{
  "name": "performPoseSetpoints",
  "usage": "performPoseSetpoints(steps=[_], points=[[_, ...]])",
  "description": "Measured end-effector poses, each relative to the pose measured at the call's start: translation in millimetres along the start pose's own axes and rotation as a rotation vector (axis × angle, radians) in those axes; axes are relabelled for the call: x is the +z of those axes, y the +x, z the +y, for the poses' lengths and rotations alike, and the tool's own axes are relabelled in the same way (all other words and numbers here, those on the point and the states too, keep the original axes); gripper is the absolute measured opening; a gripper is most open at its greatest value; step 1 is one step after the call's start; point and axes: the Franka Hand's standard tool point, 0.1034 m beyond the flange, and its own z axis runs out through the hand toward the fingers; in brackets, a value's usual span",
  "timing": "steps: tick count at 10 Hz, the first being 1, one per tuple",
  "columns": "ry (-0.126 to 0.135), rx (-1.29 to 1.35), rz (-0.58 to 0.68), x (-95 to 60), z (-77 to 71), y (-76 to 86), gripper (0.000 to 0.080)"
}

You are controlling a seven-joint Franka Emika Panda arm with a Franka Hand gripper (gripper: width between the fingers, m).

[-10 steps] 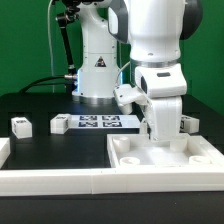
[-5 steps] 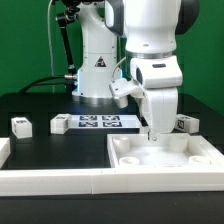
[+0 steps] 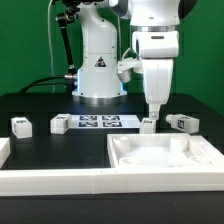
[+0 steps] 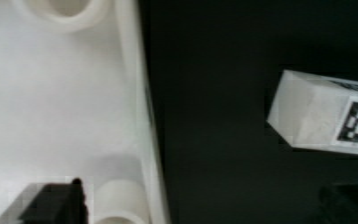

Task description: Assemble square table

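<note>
Robot arm with open jaws poised behind a white square tabletop on a black worktop [image 3: 60, 148].

Going from the exterior view's left: a first leg [image 3: 20, 125] and a second leg [image 3: 60, 125], both small, white and tagged, lie apart on the worktop. Next comes the marker board [image 3: 98, 122], flat. Then the gripper [image 3: 152, 112] hangs with its jaws standing wide apart, grasping nothing, just above a third leg [image 3: 147, 124]. A fourth leg [image 3: 180, 122] lies further right. Along the front a long white rail [image 3: 55, 180] runs up to the square tabletop [image 3: 165, 165]. The tabletop lies flat at the front right, its raised rim making a shallow tray, with round sockets in the far corners. The wrist view shows that tabletop [image 4: 51, 100] under one fingertip and a tagged leg [image 4: 336, 112] apart from it on the worktop.
</note>
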Motion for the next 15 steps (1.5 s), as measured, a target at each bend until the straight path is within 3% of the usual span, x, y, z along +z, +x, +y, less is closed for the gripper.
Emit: performPoseSetpoints(steps=[3, 6, 7, 8, 9, 11, 13, 15], points=[[0.006, 0.122, 0.010, 4.9, -21.7, 35.2, 0.0649], [0.009, 0.118, 0.011, 7.1, -22.2, 37.3, 0.0649], [-0.006, 0.132, 0.020, 7.3, -21.1, 36.4, 0.0649], [-0.047, 0.229, 0.044, 8.6, -28.7, 35.3, 0.0649], [-0.067, 0.297, 0.059, 9.1, -46.4, 42.6, 0.0649], [-0.093, 0.346, 0.092, 13.1, -62.5, 55.4, 0.0649], [-0.105, 0.386, 0.127, 19.4, -70.6, 69.4, 0.0649], [-0.102, 0.380, 0.123, 20.3, -70.5, 68.3, 0.0649]])
